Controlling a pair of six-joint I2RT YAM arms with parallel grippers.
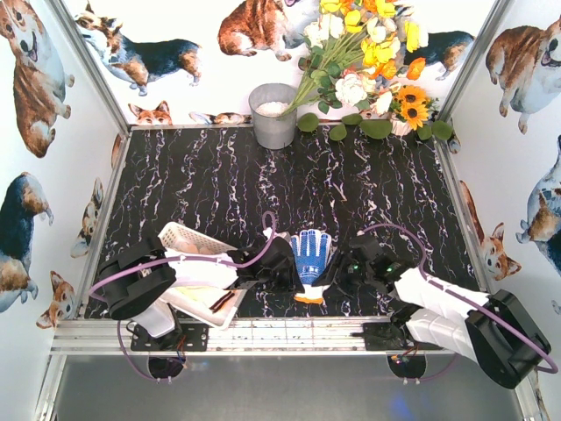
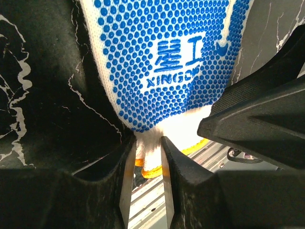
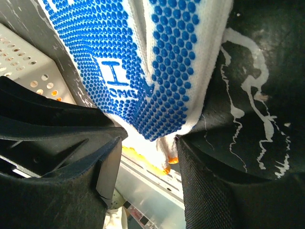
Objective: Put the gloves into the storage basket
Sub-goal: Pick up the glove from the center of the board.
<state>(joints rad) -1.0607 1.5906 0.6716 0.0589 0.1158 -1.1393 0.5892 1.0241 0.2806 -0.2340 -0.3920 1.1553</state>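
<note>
Knit cotton, white and studded with raised blue rubber dots, makes up the glove [image 1: 311,253] [image 2: 167,62] [image 3: 143,62], which lies flat on the glossy black, white-veined table [image 1: 263,175] between the two arms, its orange-edged ribbed cuff towards the near edge. The storage basket [image 1: 188,237] [image 3: 28,71], hard white plastic with perforated walls, sits just left of it under the left arm. The left gripper [image 1: 298,282] [image 2: 147,157] is narrowed to a slit, its fingers pinching the bunched cuff. The right gripper [image 1: 337,274] [image 3: 147,152] stands about half apart with the same cuff between its matte black fingers; whether it presses the fabric I cannot tell.
</note>
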